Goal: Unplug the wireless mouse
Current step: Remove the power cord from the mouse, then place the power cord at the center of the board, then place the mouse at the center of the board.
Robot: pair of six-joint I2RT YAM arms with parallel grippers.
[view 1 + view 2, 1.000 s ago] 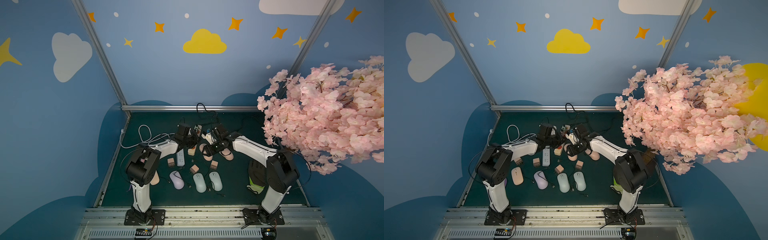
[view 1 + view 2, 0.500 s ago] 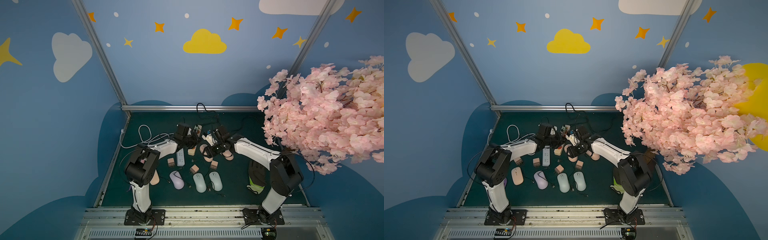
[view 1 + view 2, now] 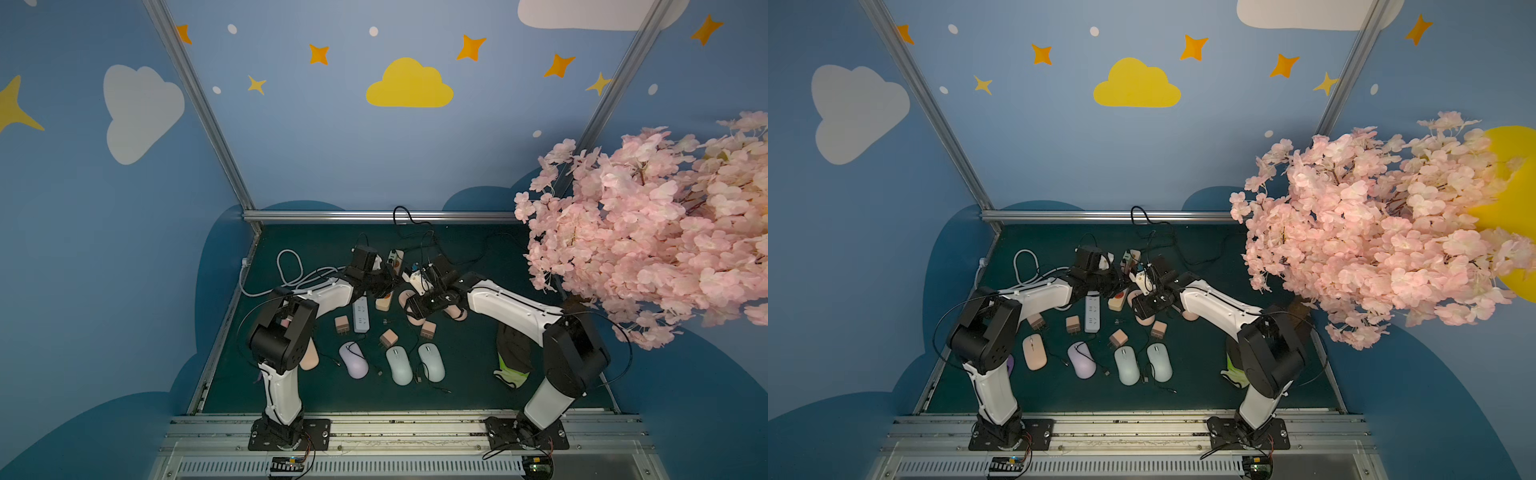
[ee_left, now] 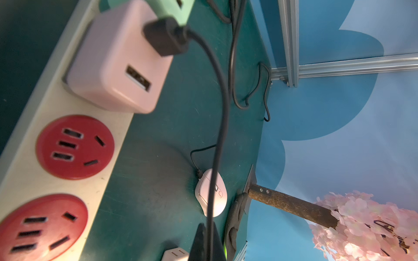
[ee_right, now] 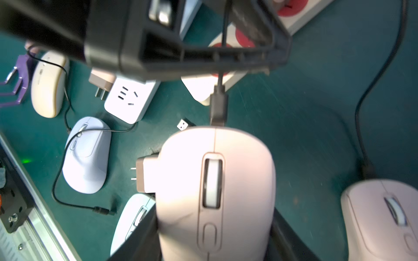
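Dim top views, blurred wrist close-ups

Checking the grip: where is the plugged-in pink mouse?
In the right wrist view the pink mouse sits between the right gripper's jaws, mid-table, beside the red-socket power strip.

In both top views the left gripper [image 3: 392, 279] and right gripper [image 3: 413, 306] are too small for me to read their jaws. On the right wrist view the left one is a dark blur covering the cable [image 5: 219, 81] higher up, so I can't tell if it's pinched. The mouse [image 5: 214, 192] and a second mouse [image 5: 382, 221] run off the frame edge. On the left wrist view the charger [image 4: 113, 63] is soft and the strip [image 4: 56, 180] cropped.
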